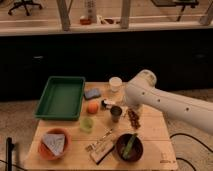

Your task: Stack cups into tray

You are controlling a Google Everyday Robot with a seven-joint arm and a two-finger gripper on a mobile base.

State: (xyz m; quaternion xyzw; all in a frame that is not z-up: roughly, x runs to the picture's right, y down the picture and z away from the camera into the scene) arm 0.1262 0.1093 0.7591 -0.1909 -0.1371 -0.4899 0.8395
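The small steel cup [116, 113] stands upright near the middle of the wooden table. The pale-green plastic cup [86, 124] stands to its left, below the orange fruit. The dark-green tray [44, 106] lies at the table's left rear with nothing in it. My white arm [150, 97] reaches in from the right, and its rounded end hangs just right of the steel cup. The gripper is hidden behind that arm, and both cups stand free of it.
A white cup [115, 83], a blue sponge [92, 93], an orange fruit [92, 107] and a small dark-and-white object [106, 103] lie behind the cups. In front are an orange-brown bowl [54, 143], a dark bowl [129, 146] and wrapped bars [102, 145].
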